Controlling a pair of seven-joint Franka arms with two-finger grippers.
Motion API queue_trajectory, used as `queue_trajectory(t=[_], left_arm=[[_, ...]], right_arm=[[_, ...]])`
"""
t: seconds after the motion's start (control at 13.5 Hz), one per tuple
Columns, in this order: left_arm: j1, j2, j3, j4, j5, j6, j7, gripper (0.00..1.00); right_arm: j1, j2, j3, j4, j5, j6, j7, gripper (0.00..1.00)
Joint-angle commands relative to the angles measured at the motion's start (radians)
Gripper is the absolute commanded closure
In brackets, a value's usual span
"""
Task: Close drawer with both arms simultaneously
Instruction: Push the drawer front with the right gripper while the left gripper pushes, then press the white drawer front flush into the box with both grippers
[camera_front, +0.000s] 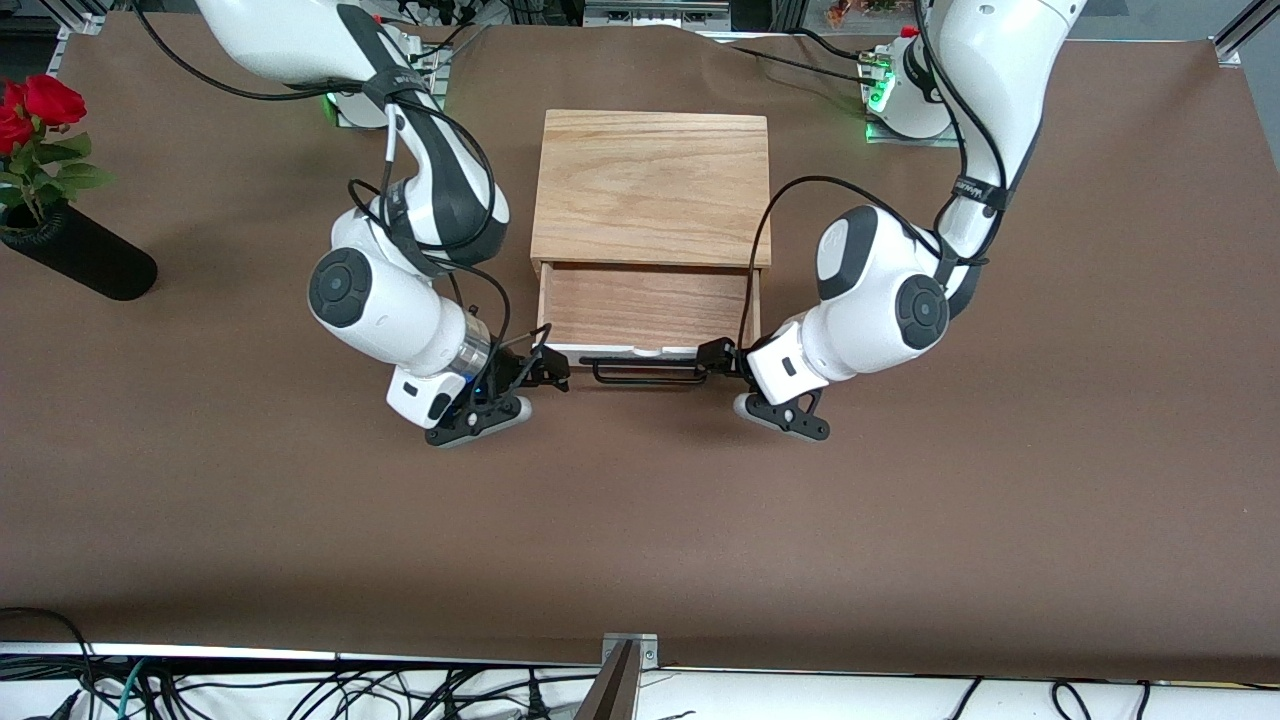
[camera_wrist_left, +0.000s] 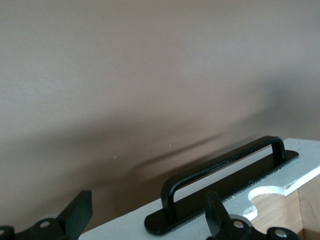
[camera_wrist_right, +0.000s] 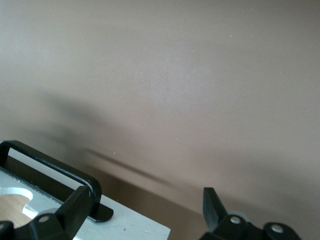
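The drawer (camera_front: 648, 305) stands open, pulled out of its light oak box (camera_front: 652, 187) toward the front camera at the middle of the counter (camera_front: 640, 520); its wooden bottom is exposed and its white front panel (camera_front: 610, 349) sits well clear of the box. Closing has not visibly begun, so the whole push remains, in my judgement.

My right end effector (camera_front: 545, 372) rests at the panel's corner toward the right arm's end of the counter, its fingers (camera_wrist_right: 75, 207) spread wide and holding nothing. My left end effector (camera_front: 722, 358) rests at the opposite corner, also wide and empty, one finger (camera_wrist_left: 216, 212) against the panel near the end of the black wire handle (camera_front: 645, 372).

The front view alone shows how much of the drawer is out and that the two arms flank it evenly. The wrist views alone show the finger spread and how each straddles a panel corner. A black vase of red roses (camera_front: 60, 230) stands near the right arm's end, apart from the work.
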Motion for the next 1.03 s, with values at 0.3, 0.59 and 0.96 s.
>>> queue_trajectory(t=[0.3, 0.59, 0.96], left_arm=[[-0.024, 0.036, -0.017, 0.008, -0.030, -0.049, 0.000, 0.00], [-0.010, 0.033, -0.017, 0.011, -0.030, -0.178, -0.007, 0.00], [-0.005, 0.028, -0.016, 0.014, -0.030, -0.230, -0.010, 0.00]], right_arm=[[0.031, 0.040, 0.001, 0.002, 0.077, 0.012, 0.002, 0.00], [0.054, 0.055, 0.001, 0.001, 0.078, 0.009, 0.002, 0.00], [0.084, 0.051, 0.003, 0.001, 0.078, -0.086, -0.009, 0.00]])
